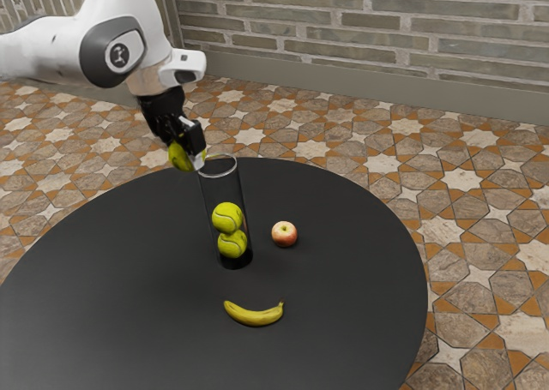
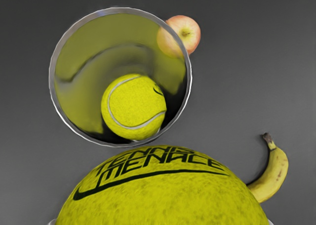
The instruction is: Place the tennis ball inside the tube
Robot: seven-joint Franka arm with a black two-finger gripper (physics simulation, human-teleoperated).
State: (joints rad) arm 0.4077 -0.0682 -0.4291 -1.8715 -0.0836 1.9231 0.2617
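Black and two-fingered, the claw (image 1: 188,157) is closed on a fuzzy yellow-green tennis ball (image 1: 177,156), its fingers parted by the ball's width and pressing it from two sides. That ball is up in the air just beside the mouth of a tall, clear, cylindrical tube (image 1: 225,189) with a pale grey rim, on the exterior view's left of it and outside it. Black lettering reading "TENNIS MENACE" and a curved black line run across the held ball in the wrist view. The tube stands upright and has two more yellow-green balls in it, the lower one (image 1: 232,244) near the base and the upper one (image 1: 227,218) resting on it, marked with a pale seam. Near the tube's foot, toward the exterior view's right, sits a round red-and-yellow apple (image 1: 285,234), apart from it. A curved yellow banana (image 1: 255,315) lies nearer the exterior camera, its dark-tipped stem toward the exterior view's right. All of these rest on a round, matt black surface (image 1: 120,296). Beyond its edge spread brown, orange and cream floor tiles (image 1: 480,210) in a star pattern, and behind them rises a grey-brown brick wall (image 1: 386,30).
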